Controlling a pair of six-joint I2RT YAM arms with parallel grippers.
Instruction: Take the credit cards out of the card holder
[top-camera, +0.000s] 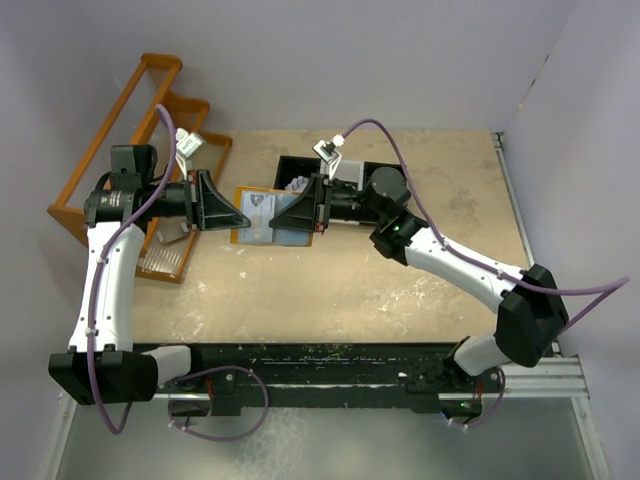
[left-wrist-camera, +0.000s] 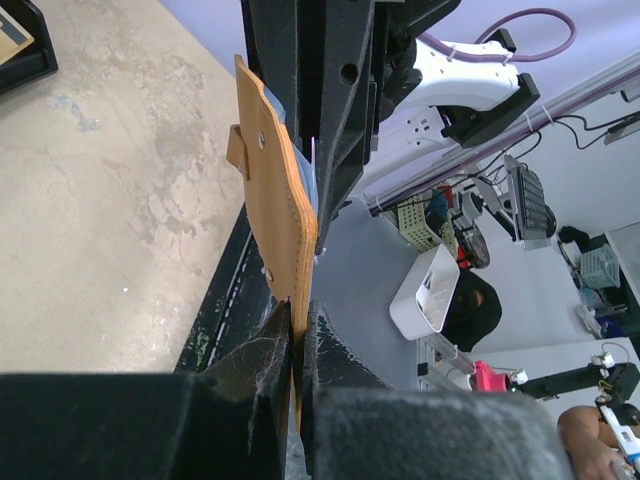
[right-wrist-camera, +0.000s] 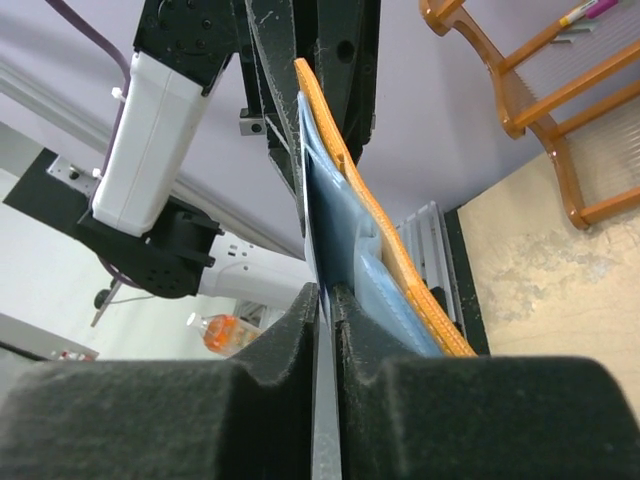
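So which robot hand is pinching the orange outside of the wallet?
The left gripper: it clamps the orange edge of the wallet. The right gripper pinches a thin blue-grey sheet on the inside instead.

An orange wooden rack (top-camera: 185, 103) sits at the far left corner of the desk (top-camera: 330, 290), partly overhanging the left edge. Clear ribbed panels (top-camera: 165, 258) lie in its near end. A black tray (top-camera: 300, 162) lies by the middle of the far edge, holding a crumpled white scrap (top-camera: 297, 184). The beige desk top is stained.
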